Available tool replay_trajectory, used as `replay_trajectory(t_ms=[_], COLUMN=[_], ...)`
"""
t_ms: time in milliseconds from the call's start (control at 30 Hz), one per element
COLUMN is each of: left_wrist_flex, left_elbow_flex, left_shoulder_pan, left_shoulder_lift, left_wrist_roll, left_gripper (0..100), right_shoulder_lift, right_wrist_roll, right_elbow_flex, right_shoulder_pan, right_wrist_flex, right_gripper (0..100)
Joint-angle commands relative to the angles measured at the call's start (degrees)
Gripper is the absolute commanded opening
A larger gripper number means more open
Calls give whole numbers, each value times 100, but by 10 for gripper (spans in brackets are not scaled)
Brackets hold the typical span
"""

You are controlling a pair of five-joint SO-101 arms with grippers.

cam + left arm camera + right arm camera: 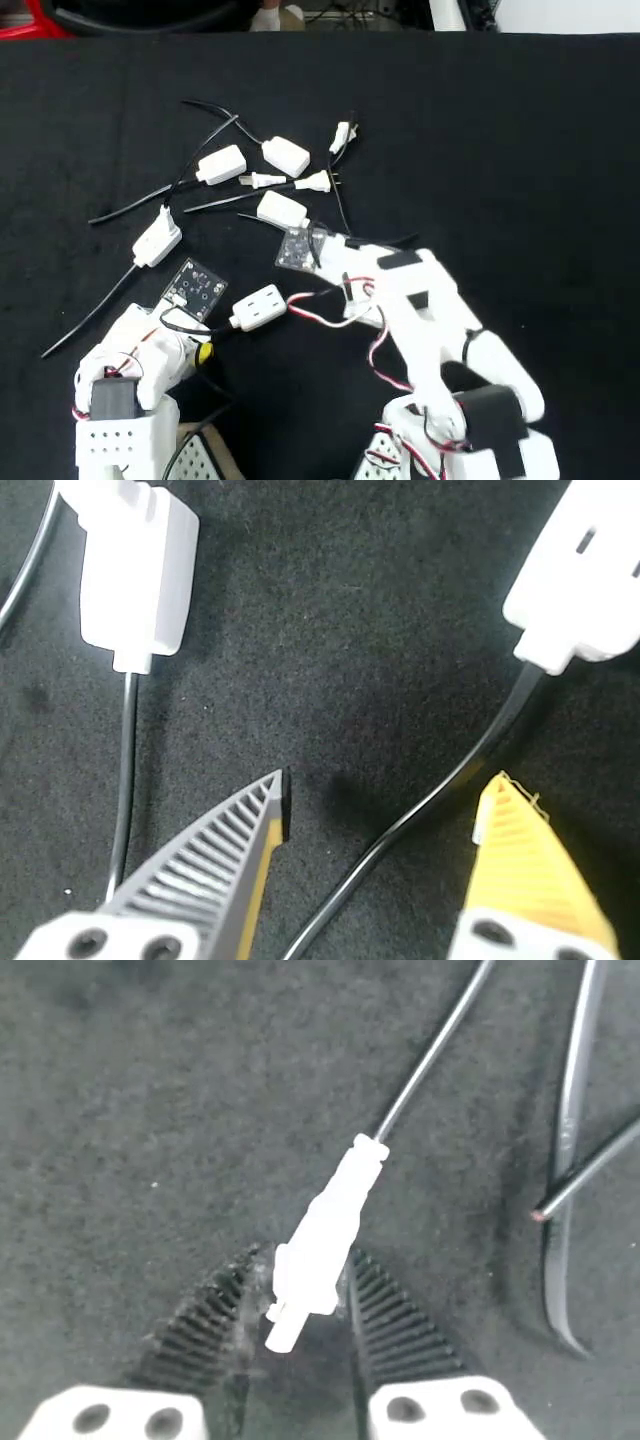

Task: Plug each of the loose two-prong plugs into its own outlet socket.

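Right tool [303, 1260] is closed on a white plug [335, 1210], pads on either side of the body at the end away from its lead [430, 1060]. The lead trails off toward the top of the wrist frame. That leaves the stub end pointing back at the wrist. I'd guess that's the prong end, but the view is too poor to be sure, so check it before you line anything up.

In the high view that arm comes up from lower right to frame centre. Its tool sits just right of the near socket [282, 210], which looks like the obvious target.

Left tool [390, 790] is open and holds nothing. Its grey finger [230, 860] and yellow finger [525, 860] straddle a black cord [400, 825] lying on the bench [330, 630]. The cord runs to the slotted socket [585, 570] at upper right of the left wrist frame. My read is that left is parked there to pin the cord or socket, so it doesn't slide when a plug gets pushed in. A second white block [135, 570] sits at upper left of the same frame, well apart from the fingers.

Spare plugs [318, 182] lie unmated in the cable tangle at upper centre of the high view, so you're early in the job.

Main risk is light sockets on a cloth-covered bench. Push without bracing and the socket just skates away. The crossed cords can also drag neighbours along.
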Motion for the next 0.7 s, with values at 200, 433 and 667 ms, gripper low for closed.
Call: replay_trajectory(t_ms=[200,433,667], left_wrist_flex=[-79,-79,-79], left_elbow_flex=[-4,-4,-4], left_shoulder_pan=[-40,-40,-40], left_shoulder_lift=[-35,-35,-35], left_wrist_roll=[-53,-53,-53], left_gripper=[300,300,300], right_shoulder_lift=[1007,2132,3635], right_wrist_roll=[-176,-888,-1169], right_elbow_flex=[-2185,-3785,-4769], right_shoulder_pan=[-334,-431,-369], right_wrist_flex=[1793,2831,3446], right_gripper=[192,191,92])
